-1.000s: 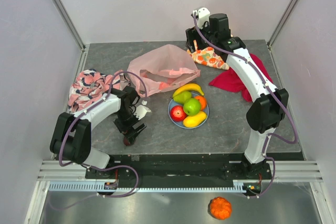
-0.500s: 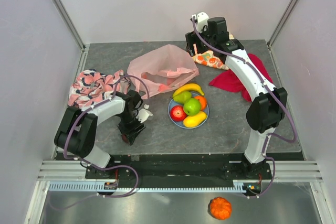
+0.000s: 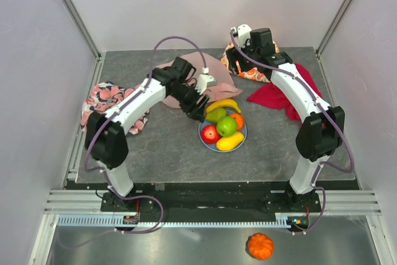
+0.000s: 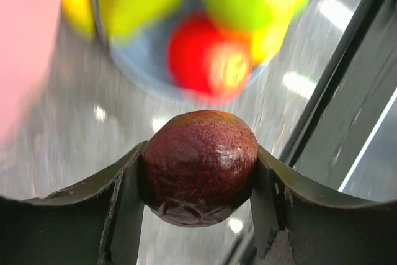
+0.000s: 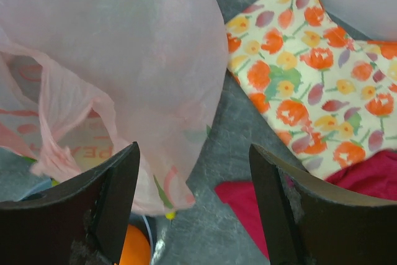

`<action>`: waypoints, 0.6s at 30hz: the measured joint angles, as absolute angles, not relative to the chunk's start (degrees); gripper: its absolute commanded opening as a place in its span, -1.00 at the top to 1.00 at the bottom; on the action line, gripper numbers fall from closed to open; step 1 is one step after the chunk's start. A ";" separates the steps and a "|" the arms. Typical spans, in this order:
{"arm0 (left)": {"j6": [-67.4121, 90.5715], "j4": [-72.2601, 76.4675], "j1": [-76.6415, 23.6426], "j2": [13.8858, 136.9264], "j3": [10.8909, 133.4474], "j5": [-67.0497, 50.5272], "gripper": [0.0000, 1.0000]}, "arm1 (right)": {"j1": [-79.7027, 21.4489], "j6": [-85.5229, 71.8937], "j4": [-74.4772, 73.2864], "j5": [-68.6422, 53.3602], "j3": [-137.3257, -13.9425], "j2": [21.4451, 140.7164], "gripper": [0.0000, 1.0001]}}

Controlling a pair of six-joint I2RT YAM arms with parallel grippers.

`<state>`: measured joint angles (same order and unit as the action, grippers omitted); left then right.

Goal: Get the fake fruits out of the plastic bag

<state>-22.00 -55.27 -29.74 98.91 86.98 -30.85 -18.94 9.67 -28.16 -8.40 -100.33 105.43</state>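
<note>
My left gripper (image 4: 198,153) is shut on a dark purple fruit (image 4: 198,166), round and glossy, held well above the table. It hangs at the far left rim of the blue plate (image 3: 243,134), where my left gripper (image 3: 199,110) shows in the top view. On the plate lie a banana (image 3: 223,103), green pear (image 3: 214,115), orange (image 3: 237,120), green apple (image 3: 226,126) and red apple (image 3: 210,133). The pink plastic bag (image 3: 201,66) lies behind the plate, partly under the left arm. My right gripper (image 5: 193,153) stands open over the bag (image 5: 124,41) edge, holding nothing.
A pink-and-black patterned cloth (image 3: 107,102) lies at the left edge. A flower-print cloth (image 3: 251,71) and a red cloth (image 3: 279,94) lie at the back right. An orange pumpkin toy (image 3: 260,246) sits on the floor below the table. Enclosure walls stand on three sides.
The left gripper closed on the dark purple fruit near the front left of the table. It then swung with it up to the plate's far left rim. The right gripper barely shifted.
</note>
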 measured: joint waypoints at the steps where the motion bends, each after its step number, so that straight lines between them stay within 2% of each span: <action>1: -20.27 -53.47 -30.59 100.99 89.06 -31.59 0.36 | -18.72 10.13 -28.53 -7.97 -99.55 104.77 -0.58; 8: -10.85 -44.91 -32.21 115.98 96.68 -34.72 0.36 | -15.81 13.74 -32.47 -6.07 -91.31 96.77 -0.58; 14: -6.22 -39.83 -31.90 118.48 94.83 -34.85 0.37 | -12.45 14.57 -35.94 -4.69 -86.46 92.40 -0.58; 18: -4.27 -37.04 -31.90 118.32 93.54 -34.87 0.21 | -12.45 14.81 -36.71 -4.62 -85.41 92.31 -0.58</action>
